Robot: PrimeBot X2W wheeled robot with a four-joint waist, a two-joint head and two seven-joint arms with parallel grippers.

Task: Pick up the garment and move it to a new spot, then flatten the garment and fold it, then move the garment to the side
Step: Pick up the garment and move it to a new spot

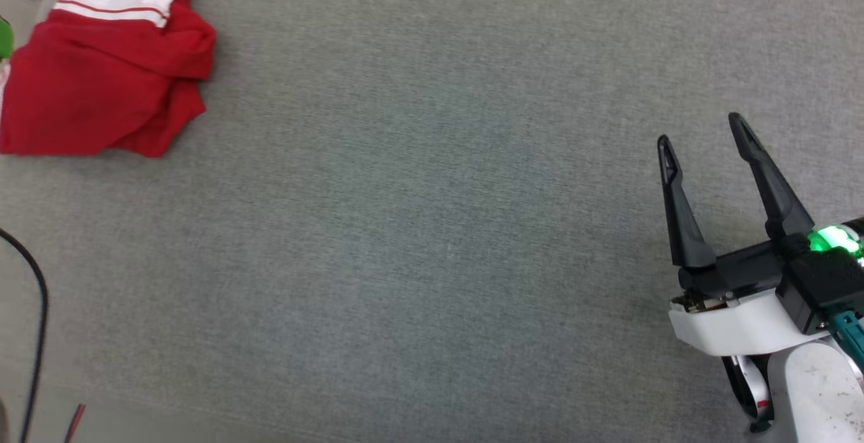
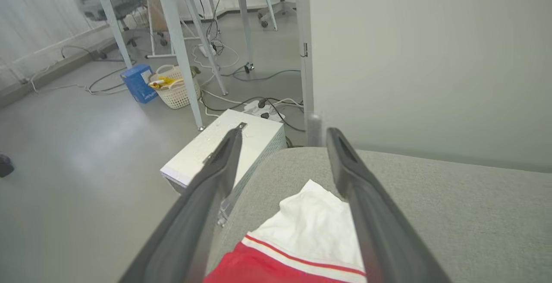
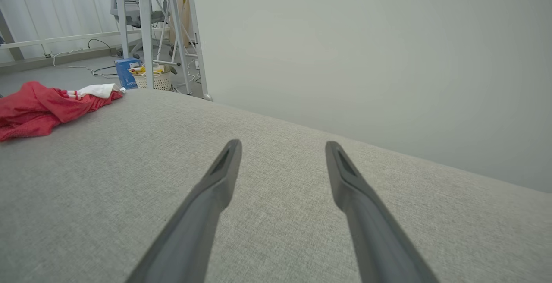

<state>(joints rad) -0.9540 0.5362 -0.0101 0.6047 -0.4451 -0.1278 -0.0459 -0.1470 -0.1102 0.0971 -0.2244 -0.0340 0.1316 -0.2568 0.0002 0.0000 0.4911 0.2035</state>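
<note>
left wrist view: the left fingers [image 2: 215, 175] — long, dark, tapering — stand spread wide with nothing held. the garment [image 2: 310, 227] lies crumpled below and between them, soft white cloth toward the tips, then striped trim, then red nearer the base. it rests on the grey woven surface [image 2: 431, 196] by a rounded corner. the right fingers [image 3: 215, 188] are spread too and empty — the red heap sits well off to their left.

The garment [image 1: 101, 71] is sitting bunched up in a loose heap at the far left of the grey cloth surface [image 1: 432, 227], mostly red, with a white sleeve and red-striped trim poking out the far side.
</note>
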